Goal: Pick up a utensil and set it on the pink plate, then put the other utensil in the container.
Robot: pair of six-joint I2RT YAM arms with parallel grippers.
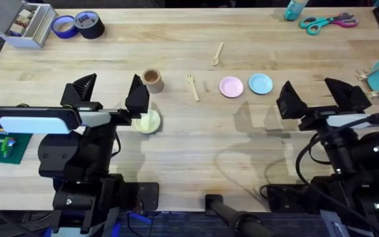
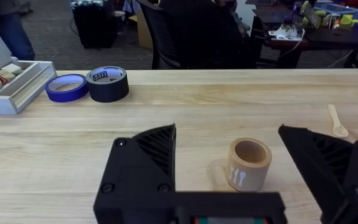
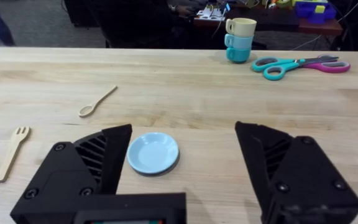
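While both claws hang spread and empty: fork (image 1: 193, 86), axis twelve-to-six, three o'clock of left claw (image 1: 109, 92), nine o'clock of right claw (image 1: 316, 92); left nearer.

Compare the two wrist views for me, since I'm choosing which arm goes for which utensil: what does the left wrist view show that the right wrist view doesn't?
Left wrist view alone: the container standing upright between the open left gripper fingers, plus blue tape, black tape and a grey box.

Right wrist view alone: the fork, the light blue plate ahead of the open right gripper, scissors and stacked cups.

Both: the spoon and the wooden table.
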